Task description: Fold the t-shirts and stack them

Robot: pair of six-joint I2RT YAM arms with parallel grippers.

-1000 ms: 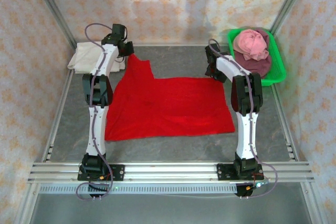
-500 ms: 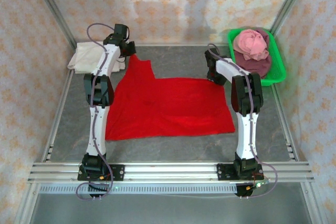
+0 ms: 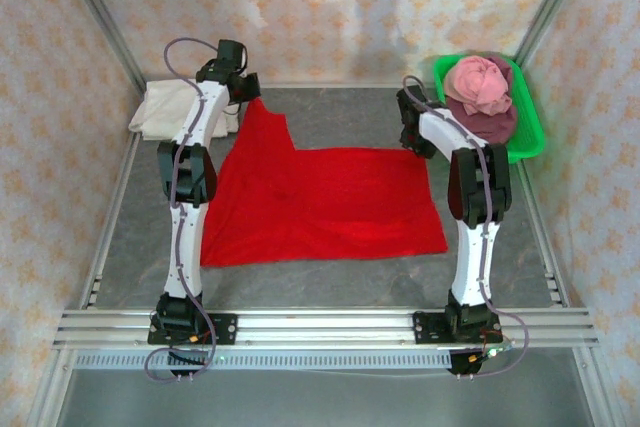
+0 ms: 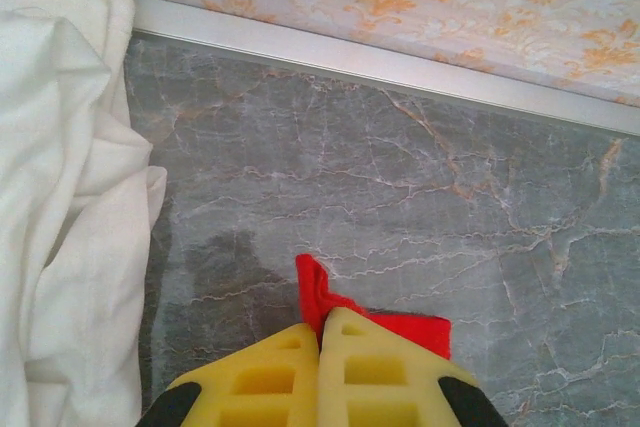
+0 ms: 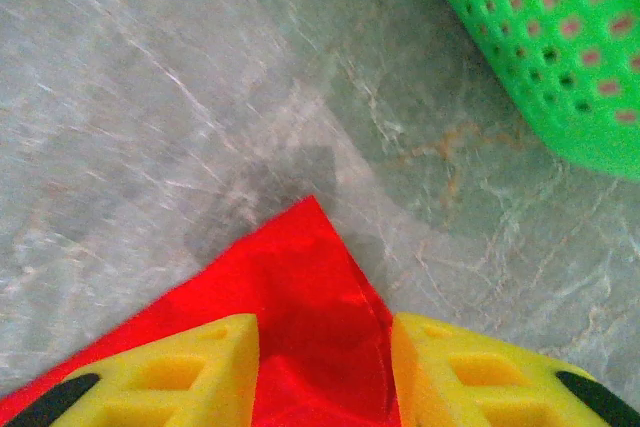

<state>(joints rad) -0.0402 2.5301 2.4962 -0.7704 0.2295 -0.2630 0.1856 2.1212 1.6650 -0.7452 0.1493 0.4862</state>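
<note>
Red t-shirt spread flat on the grey table, one claw at each far corner.
My left claw is clamped on the shirt's far left corner, beside the cream t-shirt. My right claw stands apart, straddling the far right corner near the green tray. I judge this sets up folding both corners over together.

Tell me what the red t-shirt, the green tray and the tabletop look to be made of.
The red t-shirt: soft matte cloth, likely cotton knit; it lies limp with gentle wrinkles.
The green tray: moulded plastic, slightly glossy, its wall pierced with regular holes.
The tabletop: grey, marble-veined, smooth with a dull sheen; real stone or a printed laminate, I cannot tell.
</note>
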